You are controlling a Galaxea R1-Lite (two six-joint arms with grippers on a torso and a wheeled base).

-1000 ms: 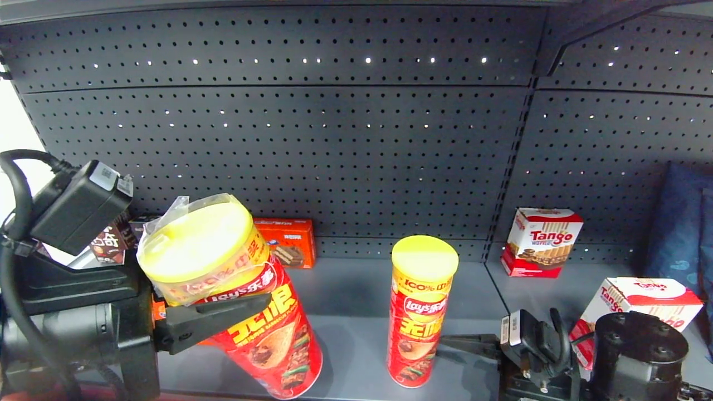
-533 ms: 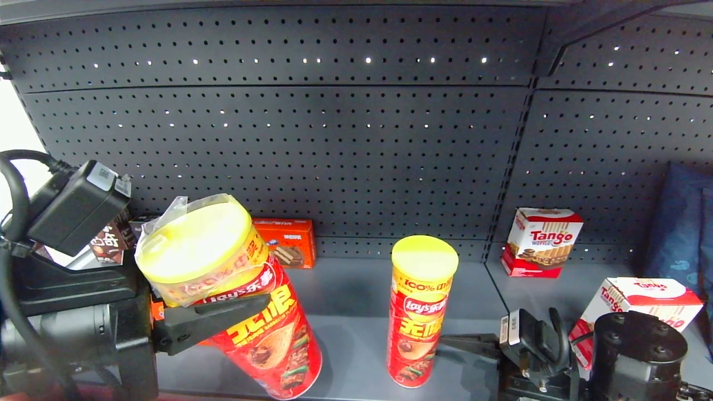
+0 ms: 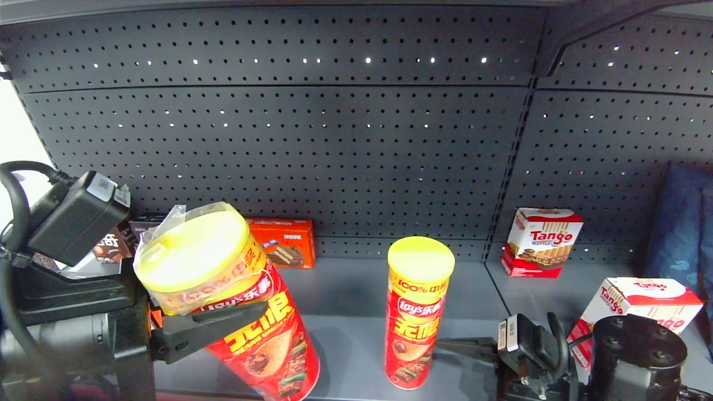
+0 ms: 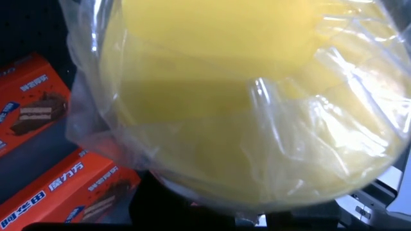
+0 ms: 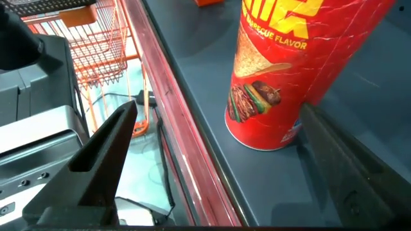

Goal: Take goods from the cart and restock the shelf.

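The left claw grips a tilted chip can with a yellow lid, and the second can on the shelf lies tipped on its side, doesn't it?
Not quite: the second can stands upright on the shelf, as the head view shows. The rest holds: the left gripper grips a tilted chip can with a yellow lid.

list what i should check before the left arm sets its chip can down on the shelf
1. Grip: the left gripper is shut on the held can, with a finger across its body: ok.
2. Upright: the held can leans, top toward the robot's left: not ok.
3. Base resting on the shelf: cannot tell.
4. Room beside the standing can: bare shelf lies between the two cans: ok.
5. Other arm: the right gripper is open; whether a fingertip touches the standing can: cannot tell.
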